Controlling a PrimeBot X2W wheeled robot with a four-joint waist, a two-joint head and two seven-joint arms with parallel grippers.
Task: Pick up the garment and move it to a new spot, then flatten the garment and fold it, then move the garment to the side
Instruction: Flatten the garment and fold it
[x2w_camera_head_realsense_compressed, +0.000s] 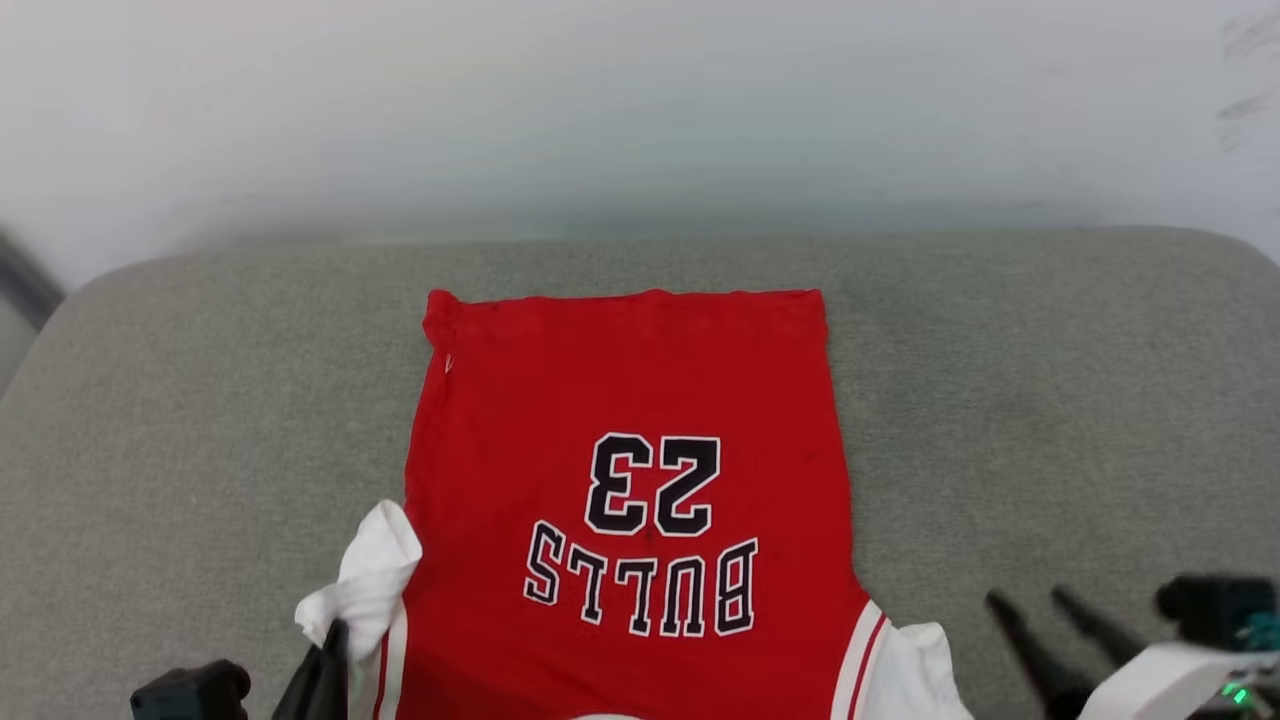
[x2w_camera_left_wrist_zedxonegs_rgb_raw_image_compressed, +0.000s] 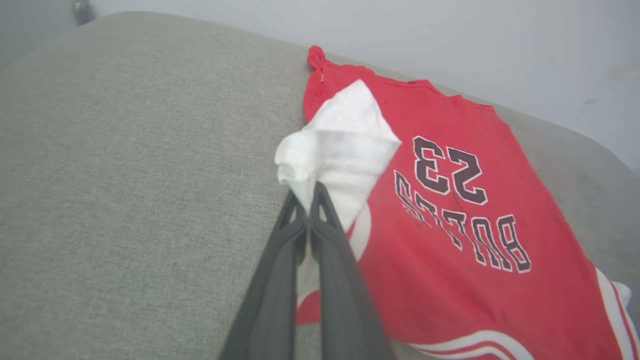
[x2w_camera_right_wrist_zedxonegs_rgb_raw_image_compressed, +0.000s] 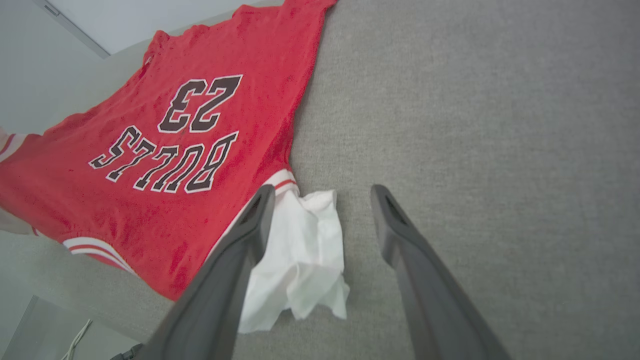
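The bright red soft-fabric T-shirt (x2w_camera_head_realsense_compressed: 630, 400) with white short sleeves is lying spread flat on a grey woven fabric cushion (x2w_camera_head_realsense_compressed: 1050, 400). It is filling the centre and lower centre of the head view, with its hem toward the top of the frame and its black "BULLS 23" print reading upside down. At the lower left of the frame the left gripper (x2w_camera_head_realsense_compressed: 335, 635) is pinching one white sleeve (x2w_camera_left_wrist_zedxonegs_rgb_raw_image_compressed: 345, 140), its two dark fingers pressed together on the cloth and holding it up in a bunched peak over the red edge. At the lower right the right gripper (x2w_camera_head_realsense_compressed: 1025, 597) is hanging with its fingers spread wide. In the right wrist view the other white sleeve (x2w_camera_right_wrist_zedxonegs_rgb_raw_image_compressed: 300, 260) is lying crumpled on the cushion, partly behind one finger; whether they are touching I cannot tell. A pale wall (x2w_camera_head_realsense_compressed: 640, 100) is running across the top.
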